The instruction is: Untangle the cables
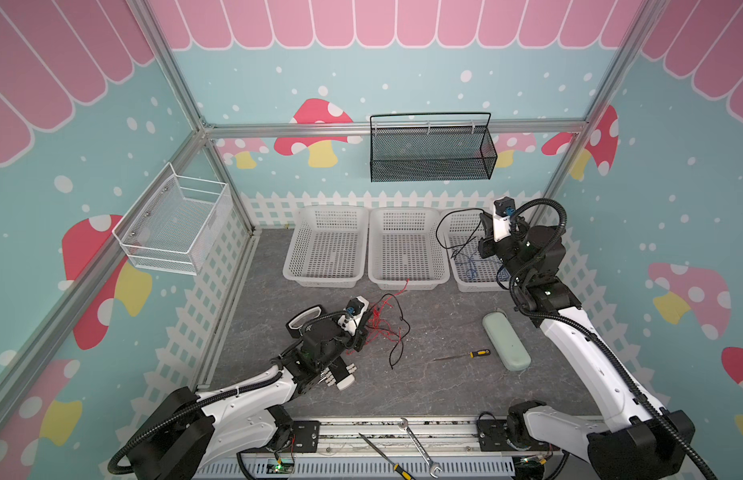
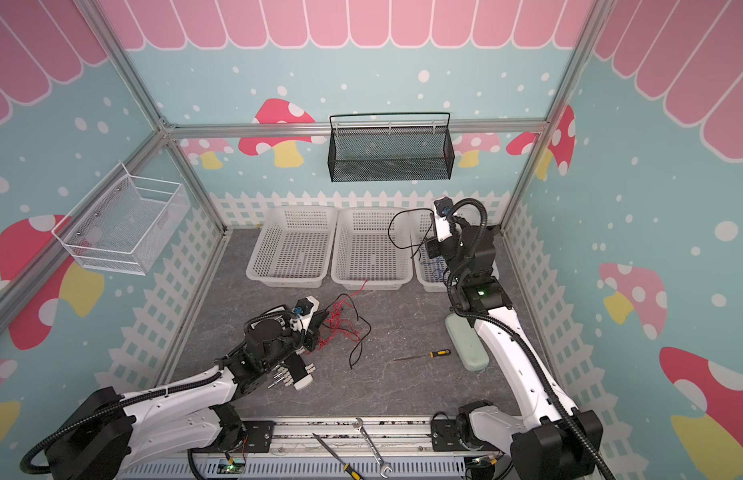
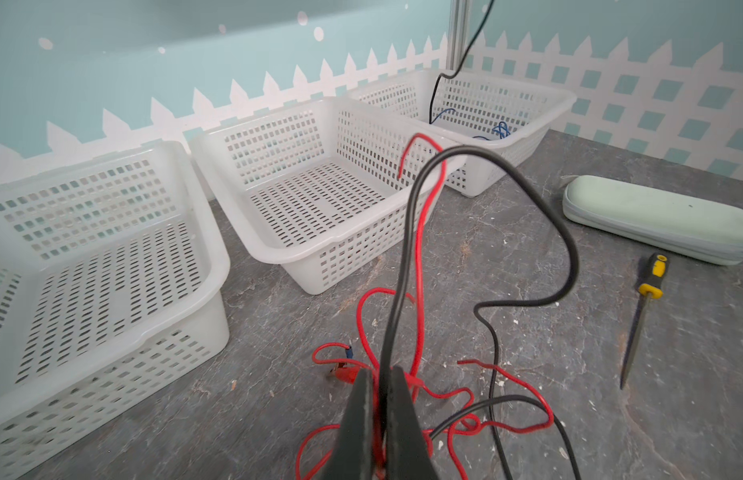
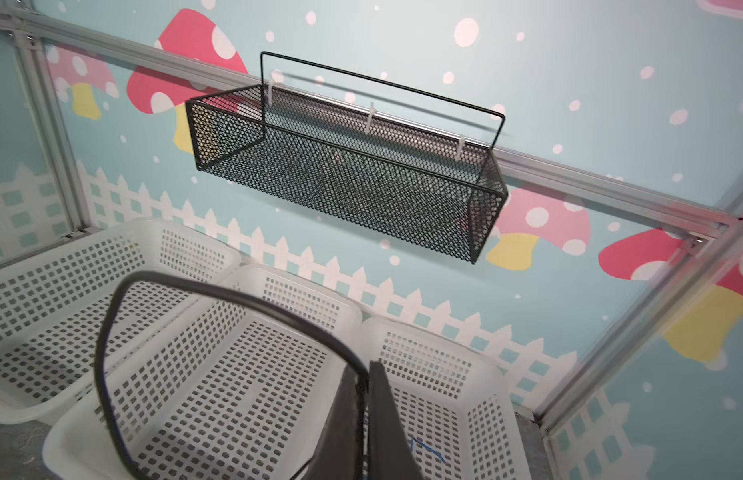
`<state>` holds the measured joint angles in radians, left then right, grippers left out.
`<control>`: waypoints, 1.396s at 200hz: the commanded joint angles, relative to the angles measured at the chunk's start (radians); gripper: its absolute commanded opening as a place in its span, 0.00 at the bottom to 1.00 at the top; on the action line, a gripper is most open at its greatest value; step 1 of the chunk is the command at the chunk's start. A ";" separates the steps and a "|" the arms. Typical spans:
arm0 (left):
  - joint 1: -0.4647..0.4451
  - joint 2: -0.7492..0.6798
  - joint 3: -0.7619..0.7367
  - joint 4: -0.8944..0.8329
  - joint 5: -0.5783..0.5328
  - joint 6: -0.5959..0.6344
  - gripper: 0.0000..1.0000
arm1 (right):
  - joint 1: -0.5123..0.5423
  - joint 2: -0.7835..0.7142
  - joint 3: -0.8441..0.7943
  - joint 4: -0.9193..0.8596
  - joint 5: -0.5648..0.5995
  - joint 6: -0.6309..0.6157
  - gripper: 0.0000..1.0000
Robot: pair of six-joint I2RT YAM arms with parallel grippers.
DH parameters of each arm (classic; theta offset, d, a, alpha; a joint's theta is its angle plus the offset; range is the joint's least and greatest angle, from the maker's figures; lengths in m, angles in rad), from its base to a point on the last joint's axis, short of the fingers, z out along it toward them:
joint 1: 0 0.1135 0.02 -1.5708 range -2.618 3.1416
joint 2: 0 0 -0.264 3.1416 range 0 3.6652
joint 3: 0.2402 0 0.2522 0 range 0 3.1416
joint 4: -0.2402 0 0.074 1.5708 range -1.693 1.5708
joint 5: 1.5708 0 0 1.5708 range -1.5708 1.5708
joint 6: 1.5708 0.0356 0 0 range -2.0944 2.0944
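Note:
A tangle of red and black cables (image 1: 384, 326) lies on the grey table in front of the white baskets. My left gripper (image 1: 363, 328) sits at the tangle's left edge. In the left wrist view it (image 3: 380, 374) is shut on a black strand and a red strand that rise from between its fingers. My right gripper (image 1: 484, 220) hangs over the rightmost basket (image 1: 457, 216), shut on a separate black cable (image 4: 112, 316) that loops out leftward and droops into that basket. A blue cable (image 1: 469, 266) lies on that basket's floor.
Two more white baskets (image 1: 332, 210) (image 1: 403, 212) stand along the back fence. A yellow-handled screwdriver (image 1: 469, 354) and a mint case (image 1: 505, 340) lie right of the tangle. A black mesh basket (image 1: 432, 153) hangs on the back wall, a white wire one (image 1: 174, 224) on the left wall.

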<state>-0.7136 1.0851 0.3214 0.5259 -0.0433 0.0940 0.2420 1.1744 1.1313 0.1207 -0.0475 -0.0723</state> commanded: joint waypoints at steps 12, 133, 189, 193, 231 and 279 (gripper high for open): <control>0.006 0.047 0.040 0.043 0.050 0.016 0.00 | -0.002 0.065 0.070 0.118 -0.163 0.027 0.00; -0.001 0.148 0.079 0.083 0.077 0.013 0.00 | 0.025 0.376 0.209 0.176 -0.282 0.050 0.00; 0.000 0.159 0.082 0.094 0.063 0.018 0.00 | 0.049 0.508 0.125 0.174 -0.238 0.054 0.01; -0.001 0.161 0.082 0.093 0.062 0.018 0.00 | 0.049 0.517 0.122 0.174 -0.239 0.057 0.01; -0.002 0.177 0.086 0.106 0.060 0.009 0.00 | 0.051 0.608 0.122 0.169 -0.240 0.083 0.10; -0.005 0.174 0.082 0.106 0.049 0.008 0.00 | 0.052 0.653 0.133 0.160 -0.253 0.084 0.28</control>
<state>-0.7147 1.2587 0.3786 0.6041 0.0185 0.1009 0.2901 1.8236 1.2579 0.2741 -0.2882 0.0204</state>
